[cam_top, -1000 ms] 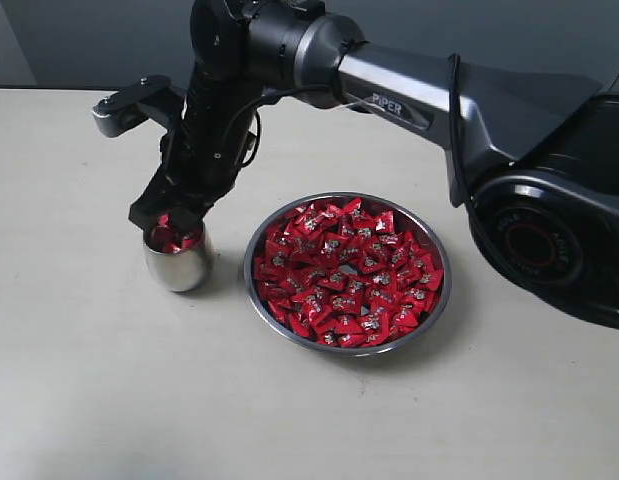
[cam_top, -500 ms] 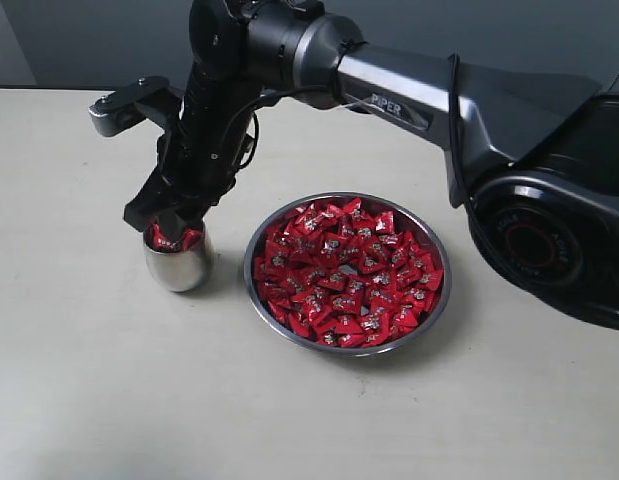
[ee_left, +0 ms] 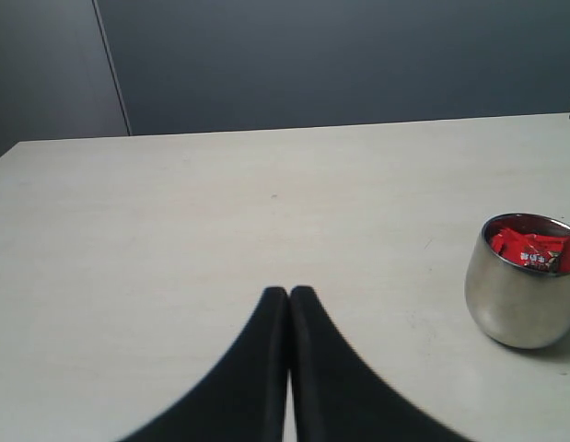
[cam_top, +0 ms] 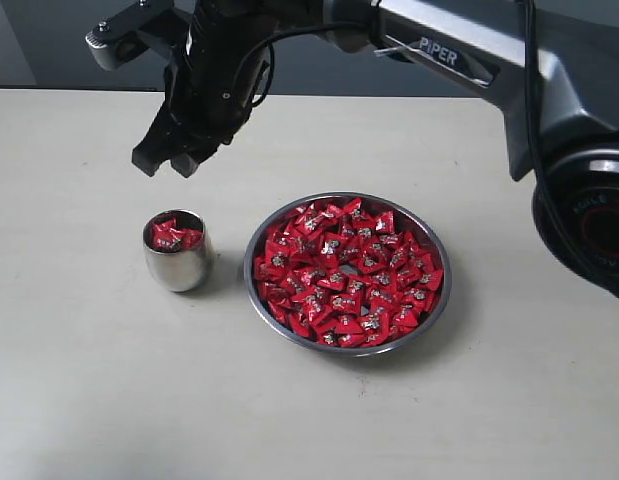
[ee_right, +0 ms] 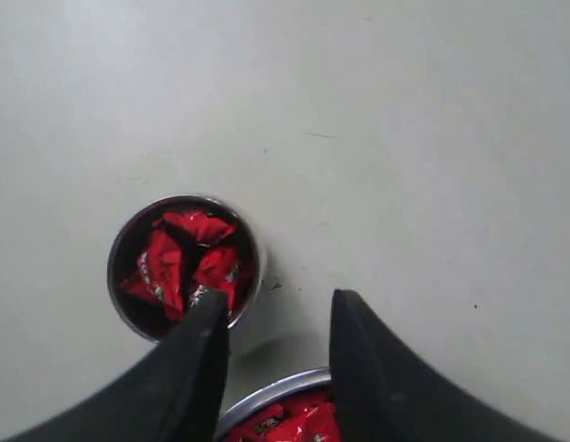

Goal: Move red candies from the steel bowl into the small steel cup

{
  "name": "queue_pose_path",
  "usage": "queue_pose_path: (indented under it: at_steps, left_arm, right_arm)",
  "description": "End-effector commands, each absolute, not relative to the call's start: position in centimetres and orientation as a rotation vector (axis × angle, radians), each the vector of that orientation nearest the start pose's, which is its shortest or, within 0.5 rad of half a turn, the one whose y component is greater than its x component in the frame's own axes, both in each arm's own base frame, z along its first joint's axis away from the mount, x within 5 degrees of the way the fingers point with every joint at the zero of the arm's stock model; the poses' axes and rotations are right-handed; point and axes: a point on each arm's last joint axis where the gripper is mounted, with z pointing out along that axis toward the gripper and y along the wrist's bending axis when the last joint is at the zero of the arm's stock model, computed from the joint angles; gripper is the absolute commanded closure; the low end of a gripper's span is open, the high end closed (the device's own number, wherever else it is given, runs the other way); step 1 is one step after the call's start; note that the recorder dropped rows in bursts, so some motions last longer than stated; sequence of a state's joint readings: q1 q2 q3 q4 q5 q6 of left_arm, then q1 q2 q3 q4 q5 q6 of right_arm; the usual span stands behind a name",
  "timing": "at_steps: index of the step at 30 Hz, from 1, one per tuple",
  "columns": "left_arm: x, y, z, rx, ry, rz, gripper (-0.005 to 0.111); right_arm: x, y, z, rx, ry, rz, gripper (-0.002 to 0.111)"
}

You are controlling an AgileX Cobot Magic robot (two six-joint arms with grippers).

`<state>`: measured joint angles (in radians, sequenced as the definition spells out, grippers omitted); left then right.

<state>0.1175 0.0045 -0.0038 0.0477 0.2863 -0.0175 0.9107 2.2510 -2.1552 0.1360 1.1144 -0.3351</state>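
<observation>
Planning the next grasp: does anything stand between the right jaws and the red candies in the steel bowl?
Nothing visible does. The open right jaws hang empty; the shiny red candies lie uncovered in the wide steel bowl.

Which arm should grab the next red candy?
Right. The right gripper hangs open above the small steel cup, beside the steel bowl of red candies. The left gripper is shut and sees only the cup.

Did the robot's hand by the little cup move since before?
Yes. The right hand has gone up, away from the small steel cup; it was at the rim, now there is a clear gap above it.
</observation>
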Motion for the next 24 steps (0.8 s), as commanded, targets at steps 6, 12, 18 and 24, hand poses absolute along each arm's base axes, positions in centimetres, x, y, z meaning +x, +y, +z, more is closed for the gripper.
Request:
queue_pose_path:
  at_steps: [6, 12, 18, 24]
  left_arm:
    - [5.4, 0.8, 18.7, -0.093, 1.767, 0.114, 0.106]
    - [5.4, 0.8, 18.7, -0.093, 1.767, 0.114, 0.106]
    - [5.4, 0.8, 18.7, -0.093, 1.767, 0.114, 0.106]
    - [5.4, 0.8, 18.7, -0.093, 1.767, 0.114, 0.106]
  right_arm:
    - [30.1, 39.7, 26.5, -1.469, 2.245, 0.319, 0.108]
    - [31.3, 38.7, 26.4, -1.371, 2.327, 0.327, 0.108]
    - [33.8, 36.0, 26.3, -1.270, 2.450, 0.416, 0.109]
    - [35.4, 33.8, 26.1, -1.221, 2.517, 0.399, 0.109]
